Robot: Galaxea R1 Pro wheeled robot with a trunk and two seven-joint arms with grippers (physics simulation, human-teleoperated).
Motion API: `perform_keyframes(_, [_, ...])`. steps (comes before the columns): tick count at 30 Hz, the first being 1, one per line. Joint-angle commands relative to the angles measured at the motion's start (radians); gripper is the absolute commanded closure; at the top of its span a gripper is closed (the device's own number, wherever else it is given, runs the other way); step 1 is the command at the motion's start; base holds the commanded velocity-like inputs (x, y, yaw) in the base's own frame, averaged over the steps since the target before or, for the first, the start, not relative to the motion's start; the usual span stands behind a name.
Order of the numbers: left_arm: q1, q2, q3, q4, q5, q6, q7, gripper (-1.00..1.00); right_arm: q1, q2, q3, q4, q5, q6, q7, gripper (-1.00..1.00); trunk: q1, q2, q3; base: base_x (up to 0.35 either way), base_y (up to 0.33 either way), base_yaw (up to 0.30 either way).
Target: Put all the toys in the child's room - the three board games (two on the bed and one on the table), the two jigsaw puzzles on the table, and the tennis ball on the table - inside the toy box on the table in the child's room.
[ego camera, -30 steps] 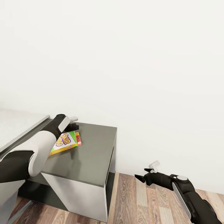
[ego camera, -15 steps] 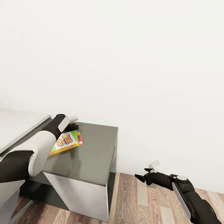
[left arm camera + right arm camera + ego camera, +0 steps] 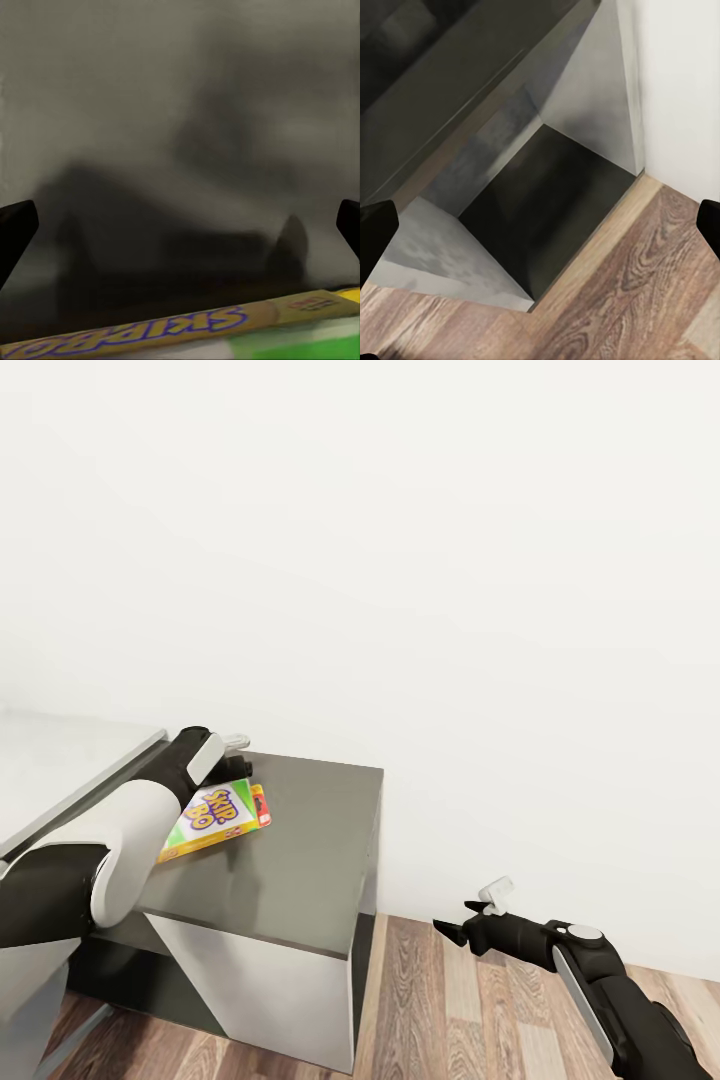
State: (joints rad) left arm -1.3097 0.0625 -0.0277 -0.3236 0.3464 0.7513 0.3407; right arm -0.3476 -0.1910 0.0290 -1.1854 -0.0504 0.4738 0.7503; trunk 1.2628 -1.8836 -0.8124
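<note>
head view shows left pincer (image 3: 237, 758) near board game (image 3: 215, 815); right pincer (image 3: 470, 925) apart.

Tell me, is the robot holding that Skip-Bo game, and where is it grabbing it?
The left gripper is open near the Skip-Bo box's far edge, but isn't holding it. The right gripper holds nothing.

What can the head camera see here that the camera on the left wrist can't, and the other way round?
Head view: the white wall, the wood-plank floor, the right end effector hanging over that floor, and the left arm reaching across the dark cabinet top.

Left wrist view: a close look along the edge of the board game, with its lettering on the side.

Both: the yellow-green board game and the dark grey surface beneath it.
</note>
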Motion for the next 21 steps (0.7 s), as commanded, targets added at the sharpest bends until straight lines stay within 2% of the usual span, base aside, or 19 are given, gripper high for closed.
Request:
perform_keyframes(1, [0.000, 0.000, -0.003, -0.002, 0.010, 0.003, 0.007, -1.00, -0.001, -0.001, 0.001, -0.001, -0.006, 0.008, 0.000, -1.00, 0.000, 0.000, -0.001, 0.000, 0.018, 0.000])
perform_keyframes(15, [0.000, -0.001, -0.004, -0.002, 0.009, 0.003, 0.007, -1.00, -0.001, -0.001, -0.001, 0.000, -0.007, 0.005, 0.000, -1.00, 0.000, 0.000, -0.001, -0.001, 0.003, 0.000])
perform_keyframes(21, [0.000, -0.001, -0.005, -0.002, 0.010, 0.005, 0.008, -1.00, -0.001, -0.001, -0.001, 0.001, -0.008, 0.004, -0.002, -1.00, 0.000, 0.000, -0.001, -0.078, 0.055, 0.000])
